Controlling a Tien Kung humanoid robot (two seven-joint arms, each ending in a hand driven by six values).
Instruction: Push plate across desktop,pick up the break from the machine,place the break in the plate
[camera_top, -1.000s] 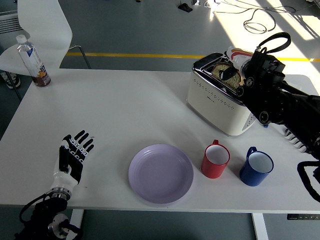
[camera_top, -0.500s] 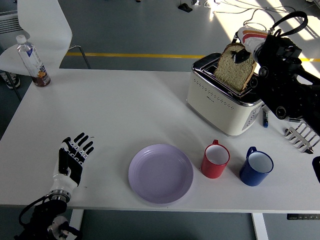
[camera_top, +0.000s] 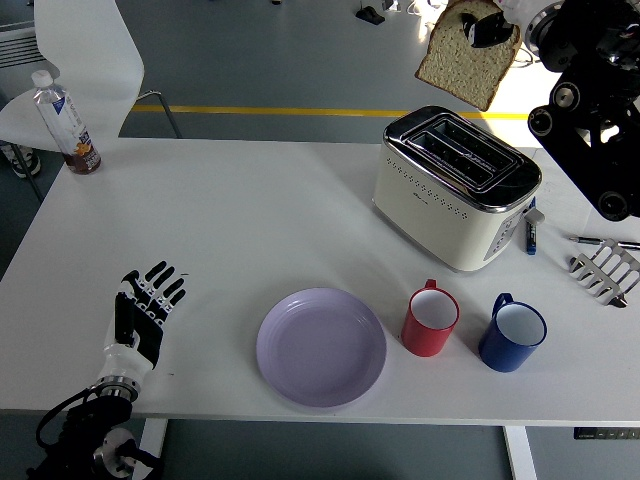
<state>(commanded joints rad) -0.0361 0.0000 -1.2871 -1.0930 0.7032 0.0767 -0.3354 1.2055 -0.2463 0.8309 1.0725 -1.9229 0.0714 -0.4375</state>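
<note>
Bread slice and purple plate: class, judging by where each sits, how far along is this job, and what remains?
Done: the bread slice is out of the toaster, whose slots show empty. In hand: the right hand holds the slice in the air above the toaster. Left: carrying it to the purple plate, which lies empty near the table's front edge beside the red mug. The left hand rests open on the table.

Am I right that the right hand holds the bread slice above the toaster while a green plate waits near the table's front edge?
Not quite: the head view shows the plate is lavender, not green. The right hand does hold the bread slice above the toaster.
</note>
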